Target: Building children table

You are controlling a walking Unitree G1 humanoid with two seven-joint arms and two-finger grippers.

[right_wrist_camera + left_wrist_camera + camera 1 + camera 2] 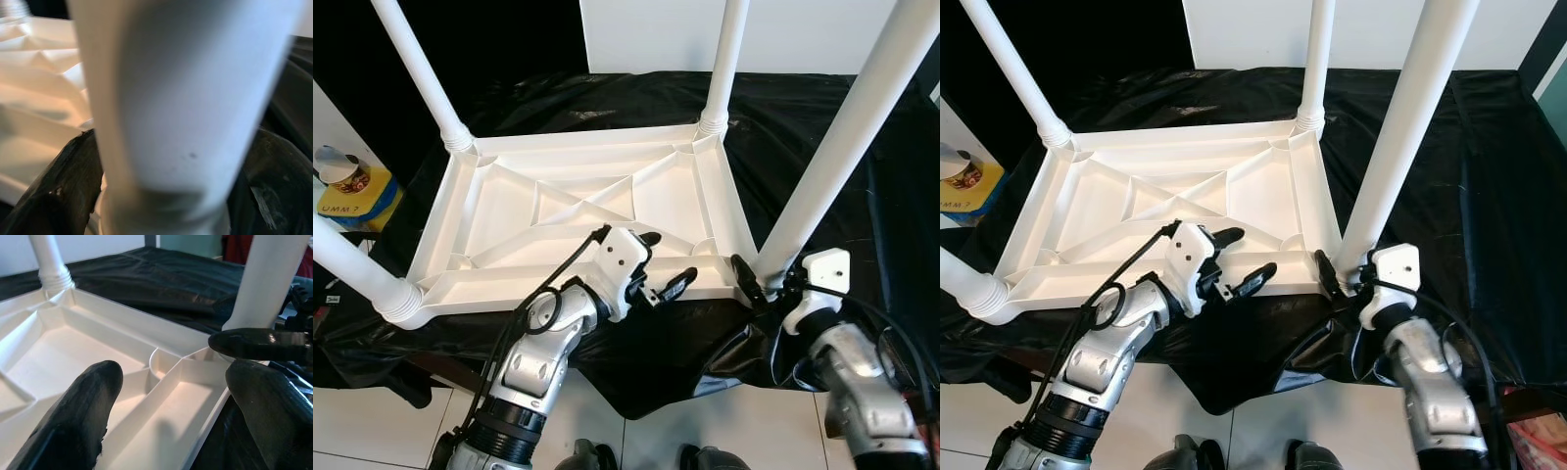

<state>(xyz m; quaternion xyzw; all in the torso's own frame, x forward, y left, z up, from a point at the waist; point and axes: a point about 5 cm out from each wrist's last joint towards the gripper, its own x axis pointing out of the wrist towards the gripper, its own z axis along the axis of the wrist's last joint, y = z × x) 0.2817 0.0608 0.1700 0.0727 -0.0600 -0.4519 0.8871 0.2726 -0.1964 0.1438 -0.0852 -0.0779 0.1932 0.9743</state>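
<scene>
You had the white plastic tabletop [587, 201] lying upside down on a surface draped in black sheeting [803, 127], ribbed underside up, w/ all four legs standing in their corner sockets. Far legs sat at approx 10 o'clock [421, 69] and 2 o'clock [724, 59] of the top's centre, the near-left leg [357, 269] at 8 o'clock, the near-right leg [847, 137] at 4 o'clock.

Your right gripper [766, 286] was at the base of that near-right leg; in the right wrist view a black finger [58, 191] stood on each side of the tube, close against it, so it read as clamped around the leg just above the socket. Your left gripper [664, 264] hung over the near rim at approx 5 o'clock of the centre, fingers [83, 406] spread, gripping nothing; one tip was over the inner tray, the other out past the rim.

Handling, as a judgement: the top looked like thin moulded plastic, so light and fairly stiff thanks to the ribs, but smooth and prob slippery under hard pads. The legs were long hollow-looking tubes, so force applied high up would lever on the socket; low down near the collar was the sensible place to hold, as you did. For the top itself, the rim wall or a rib gave an edge to pinch; flat panels gave none. The sheeting was slick, so the whole thing could slide if pushed sideways.

At 9 o'clock, off the table, sat a yellow tub [352, 191], not part of the job.
</scene>
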